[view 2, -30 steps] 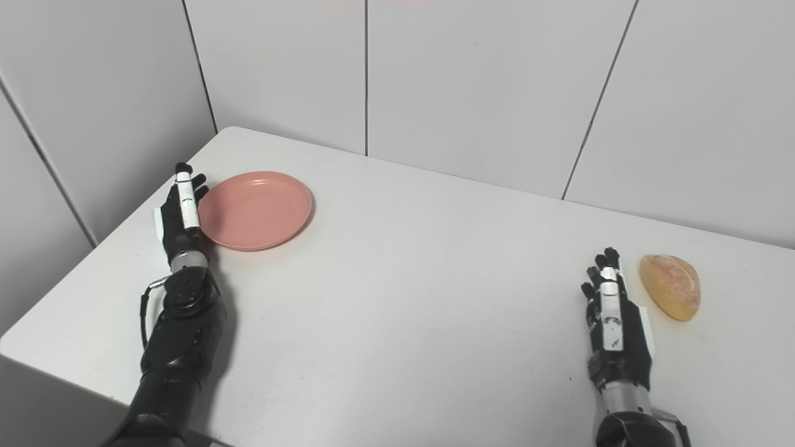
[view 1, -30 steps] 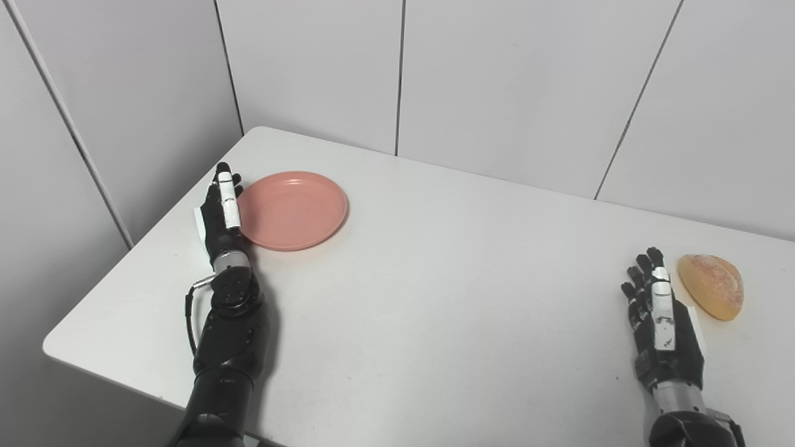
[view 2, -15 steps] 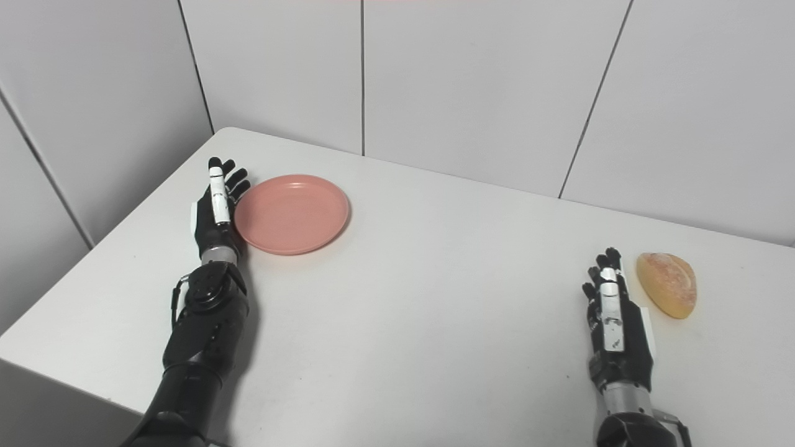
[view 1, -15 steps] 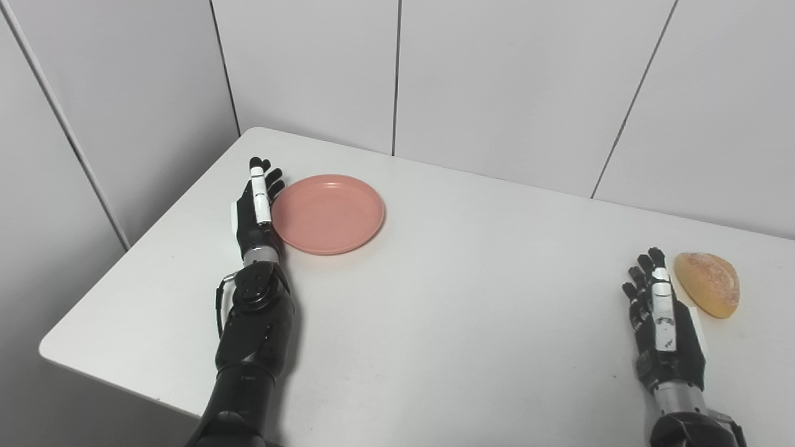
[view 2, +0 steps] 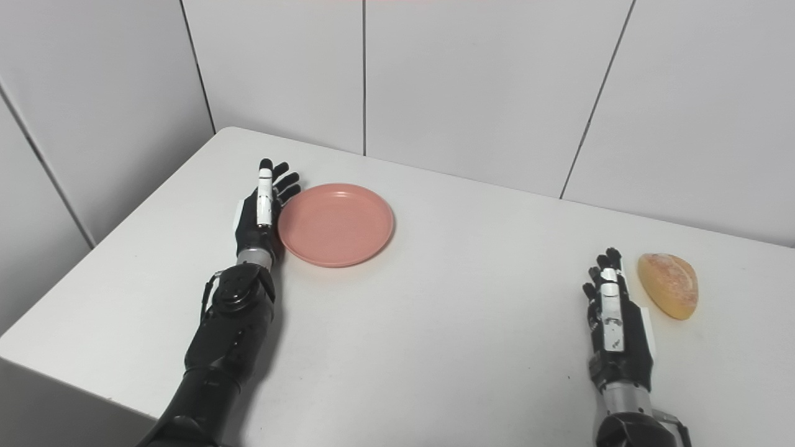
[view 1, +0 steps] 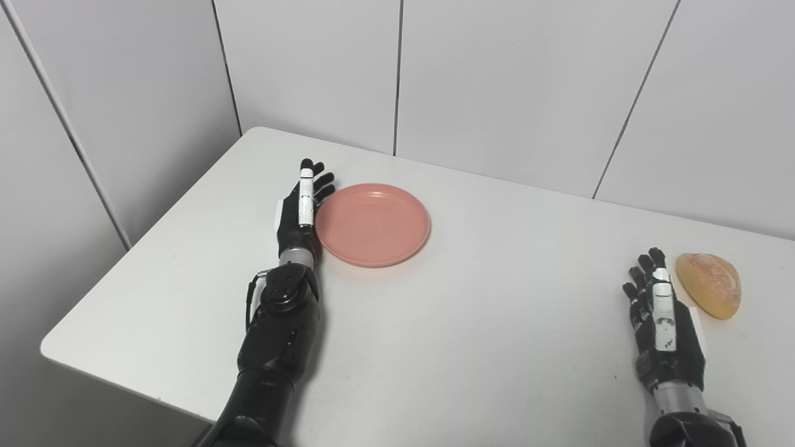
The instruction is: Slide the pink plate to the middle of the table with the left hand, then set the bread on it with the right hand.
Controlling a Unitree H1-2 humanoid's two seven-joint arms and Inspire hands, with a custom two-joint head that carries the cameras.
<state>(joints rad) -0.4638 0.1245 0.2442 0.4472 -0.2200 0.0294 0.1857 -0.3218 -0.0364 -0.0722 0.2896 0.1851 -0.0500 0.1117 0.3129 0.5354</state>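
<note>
A white table [view 1: 435, 323] fills most of the view, with grey wall panels [view 1: 509, 81] behind it. The pink plate [view 1: 372, 223] lies flat on the table, left of the middle. The left hand [view 1: 299, 214] stands on its edge at the plate's left rim and touches it; its fingers are straight and spread a little, and it holds nothing. The right hand [view 1: 663, 323] rests near the table's right side, also with fingers extended and a little apart, and it holds nothing. The bread [view 1: 710, 284] lies on the table just beside this hand, on its right, and they do not touch.
</note>
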